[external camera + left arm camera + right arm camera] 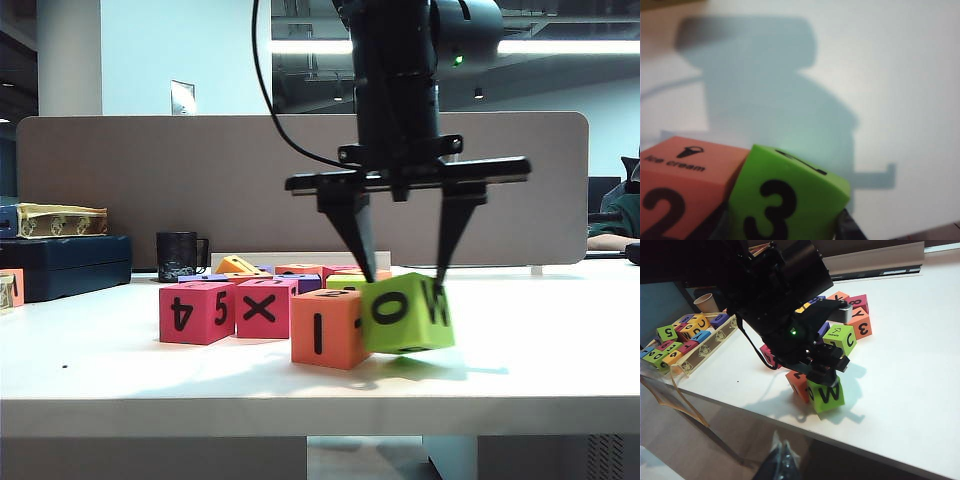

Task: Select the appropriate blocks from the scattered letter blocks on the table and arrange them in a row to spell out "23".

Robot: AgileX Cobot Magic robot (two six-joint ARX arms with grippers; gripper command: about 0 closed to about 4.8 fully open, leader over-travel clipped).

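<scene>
My left gripper [404,278] points straight down over the table [520,360] and is shut on the lime-green block [405,312]. The block hangs tilted, pressed against the right side of the orange block [325,328]. In the left wrist view the lime-green block [785,200] shows a "3" and the orange block [680,190] beside it shows a "2". The right wrist view shows both blocks near the table's front edge, lime-green [826,396] and orange [797,382]. My right gripper [781,455] hangs shut off the table's front edge, holding nothing.
Pink blocks marked 4 and 5 [195,312] and X [262,308] stand left of the orange one, with several more blocks [847,325] behind. A black mug [178,255] and the grey-brown divider [150,180] are at the back. A tray of blocks [685,340] sits off to one side.
</scene>
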